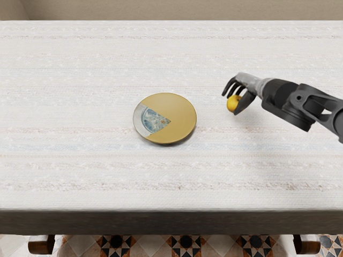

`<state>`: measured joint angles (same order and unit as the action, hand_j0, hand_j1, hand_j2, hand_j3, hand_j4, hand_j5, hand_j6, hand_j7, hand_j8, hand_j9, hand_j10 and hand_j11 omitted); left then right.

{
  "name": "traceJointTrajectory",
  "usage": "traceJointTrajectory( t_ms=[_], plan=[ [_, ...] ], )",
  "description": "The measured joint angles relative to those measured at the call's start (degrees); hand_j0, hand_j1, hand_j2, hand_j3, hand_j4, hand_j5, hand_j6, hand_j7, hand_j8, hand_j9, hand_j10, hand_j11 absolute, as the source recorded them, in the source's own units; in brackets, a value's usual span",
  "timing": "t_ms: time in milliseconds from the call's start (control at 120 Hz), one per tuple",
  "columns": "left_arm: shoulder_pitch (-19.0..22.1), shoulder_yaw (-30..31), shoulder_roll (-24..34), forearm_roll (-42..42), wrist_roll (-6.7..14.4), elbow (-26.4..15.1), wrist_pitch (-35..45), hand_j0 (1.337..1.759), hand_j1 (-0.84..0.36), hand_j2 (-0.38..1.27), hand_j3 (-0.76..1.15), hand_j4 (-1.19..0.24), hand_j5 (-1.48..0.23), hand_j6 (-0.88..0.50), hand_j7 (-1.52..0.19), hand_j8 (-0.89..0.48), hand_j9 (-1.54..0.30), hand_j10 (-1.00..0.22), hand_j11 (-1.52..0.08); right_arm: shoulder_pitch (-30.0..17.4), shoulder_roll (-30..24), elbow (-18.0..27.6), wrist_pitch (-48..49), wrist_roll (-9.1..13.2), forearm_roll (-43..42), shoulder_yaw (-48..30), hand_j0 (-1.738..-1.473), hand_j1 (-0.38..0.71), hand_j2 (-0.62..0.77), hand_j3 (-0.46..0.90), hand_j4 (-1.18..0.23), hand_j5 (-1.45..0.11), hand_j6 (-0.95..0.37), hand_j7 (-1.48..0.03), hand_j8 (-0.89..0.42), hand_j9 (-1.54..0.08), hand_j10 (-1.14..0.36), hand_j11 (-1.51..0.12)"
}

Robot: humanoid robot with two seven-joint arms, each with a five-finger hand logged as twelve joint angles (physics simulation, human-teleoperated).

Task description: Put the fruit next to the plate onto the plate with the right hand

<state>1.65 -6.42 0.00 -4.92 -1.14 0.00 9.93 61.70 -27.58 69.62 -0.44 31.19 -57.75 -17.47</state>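
The right robot hand (241, 92) had its fingers curled round the fruit (232, 104), well right of the plate (179, 115), low over the tabletop (80, 69). The carry would likely run leftward.

Pale table (80, 160), a gold plate (179, 115) on it

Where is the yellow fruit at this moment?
In the head view the yellow fruit sits in the right hand, whose fingers curl around it, to the right of the plate and apart from it.
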Motion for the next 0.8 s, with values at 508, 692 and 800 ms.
traceJointTrajectory(
  t_ms=[508,692,800],
  plan=[
    [0.0,0.0,0.0,0.0,0.0,0.0,0.0,1.658,0.35,0.0,0.0,0.0,0.0,0.0,0.0,0.0,0.0,0.0,0.0,0.9,5.5,2.5,0.2,0.1,0.0,-1.6,-1.658,0.27,0.22,0.0,-0.58,-0.82,-0.51,-0.78,-0.4,-0.81,-0.53,-0.8],
    [-0.1,0.0,0.0,0.0,0.0,0.0,0.0,1.658,0.35,0.0,0.0,0.0,0.0,0.0,0.0,0.0,0.0,0.0,0.0,1.7,10.0,1.6,-0.2,0.1,0.1,-1.7,-1.658,0.28,0.24,0.0,-0.58,-0.82,-0.51,-0.79,-0.4,-0.81,-0.54,-0.8],
    [-0.1,0.0,0.0,0.0,0.0,0.0,0.0,1.658,0.35,0.0,0.0,0.0,0.0,0.0,0.0,0.0,0.0,0.0,0.0,1.8,13.0,0.3,-0.3,0.1,0.1,-1.7,-1.658,0.29,0.26,0.0,-0.58,-0.82,-0.51,-0.79,-0.39,-0.81,-0.53,-0.8]
  ],
)
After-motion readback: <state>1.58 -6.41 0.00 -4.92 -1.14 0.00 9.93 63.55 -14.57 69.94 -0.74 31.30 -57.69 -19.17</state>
